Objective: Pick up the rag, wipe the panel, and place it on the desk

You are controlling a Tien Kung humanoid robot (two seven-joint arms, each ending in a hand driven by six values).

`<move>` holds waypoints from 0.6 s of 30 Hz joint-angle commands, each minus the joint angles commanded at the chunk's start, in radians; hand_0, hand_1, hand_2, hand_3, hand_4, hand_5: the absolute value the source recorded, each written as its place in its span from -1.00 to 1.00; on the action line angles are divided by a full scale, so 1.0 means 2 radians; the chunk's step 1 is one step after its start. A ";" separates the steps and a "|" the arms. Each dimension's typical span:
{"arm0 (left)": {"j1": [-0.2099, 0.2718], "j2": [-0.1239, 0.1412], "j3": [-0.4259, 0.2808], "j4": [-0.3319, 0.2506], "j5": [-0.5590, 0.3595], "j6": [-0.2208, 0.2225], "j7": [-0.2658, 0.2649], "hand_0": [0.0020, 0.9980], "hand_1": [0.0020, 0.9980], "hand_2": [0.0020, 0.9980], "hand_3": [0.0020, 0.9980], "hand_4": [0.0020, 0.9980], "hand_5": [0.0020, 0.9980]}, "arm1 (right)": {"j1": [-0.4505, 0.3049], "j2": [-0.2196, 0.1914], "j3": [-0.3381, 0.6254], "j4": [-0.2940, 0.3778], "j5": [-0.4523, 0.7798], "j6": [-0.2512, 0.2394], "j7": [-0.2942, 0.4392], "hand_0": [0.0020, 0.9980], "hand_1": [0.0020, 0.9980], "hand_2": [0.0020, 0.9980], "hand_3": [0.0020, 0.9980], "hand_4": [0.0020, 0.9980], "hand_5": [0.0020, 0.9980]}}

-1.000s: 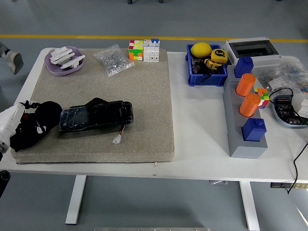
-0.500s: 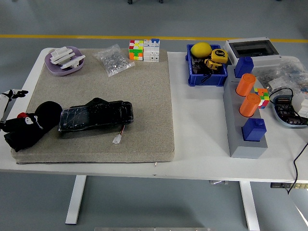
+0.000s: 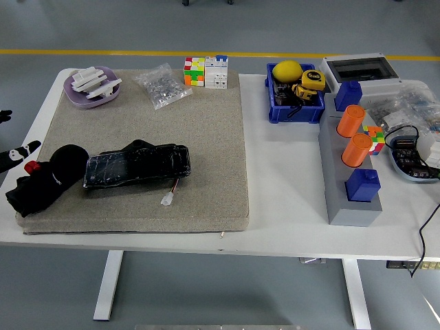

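1. White table (image 3: 289, 206) on a grey floor with a yellow line at the far side; a beige felt mat (image 3: 148, 137) covers the table's left half.
2. Left hand (image 3: 15, 157) only just in view at the left edge: black-and-white fingertips poke in, holding nothing; can't tell whether the fingers are spread or curled. Right hand out of view.
3. Crumpled black cloth rag (image 3: 42, 184) lies on the mat's near-left corner, just right of and below the hand, apart from it.
4. Flat black glossy panel (image 3: 137, 166) lies right of the rag, touching its edge, further from the hand; a small white connector on a wire (image 3: 168, 200) sits at its near side.
5. Far from the hand: purple dish with white parts (image 3: 91, 87), clear bag of small hardware (image 3: 163, 85), colourful puzzle cube (image 3: 194, 71).
6. Well apart on the right: blue bin (image 3: 295, 93) with a yellow ball, grey block (image 3: 350, 182) with two orange cylinders and blue caps.
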 joint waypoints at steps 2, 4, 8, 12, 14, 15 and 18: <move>0.004 -0.001 -0.005 -0.003 0.003 0.001 0.000 0.54 0.57 0.51 0.52 1.00 -0.13 | 0.000 -0.001 -0.001 0.000 0.001 0.000 0.000 0.59 0.37 0.38 0.23 0.98 -0.06; 0.006 -0.001 -0.008 -0.004 0.006 0.001 -0.001 0.55 0.57 0.50 0.53 1.00 -0.12 | 0.001 -0.001 0.000 0.000 0.000 -0.001 -0.001 0.59 0.37 0.38 0.23 0.98 -0.07; 0.007 -0.004 -0.009 -0.004 0.005 0.002 -0.002 0.55 0.57 0.50 0.53 1.00 -0.12 | 0.003 -0.001 0.016 0.000 -0.016 0.000 -0.001 0.59 0.37 0.38 0.23 0.98 -0.07; 0.007 -0.006 -0.007 -0.002 0.009 0.001 -0.002 0.55 0.57 0.50 0.53 1.00 -0.06 | 0.005 -0.001 0.032 0.000 -0.032 0.001 -0.001 0.59 0.37 0.38 0.23 0.99 -0.06; 0.005 -0.006 -0.003 0.001 0.011 0.001 -0.002 0.55 0.57 0.50 0.53 1.00 -0.06 | 0.005 0.000 0.038 0.000 -0.036 0.000 -0.001 0.59 0.37 0.38 0.23 0.99 -0.06; 0.005 -0.006 -0.001 0.002 0.012 0.001 -0.002 0.55 0.57 0.50 0.53 1.00 -0.06 | 0.005 0.000 0.041 0.000 -0.039 0.000 -0.001 0.59 0.37 0.38 0.23 0.99 -0.06; 0.000 -0.005 0.003 0.009 0.019 0.001 -0.004 0.55 0.57 0.50 0.52 1.00 -0.05 | 0.005 0.002 0.053 0.000 -0.046 0.000 0.001 0.60 0.37 0.38 0.23 0.99 -0.06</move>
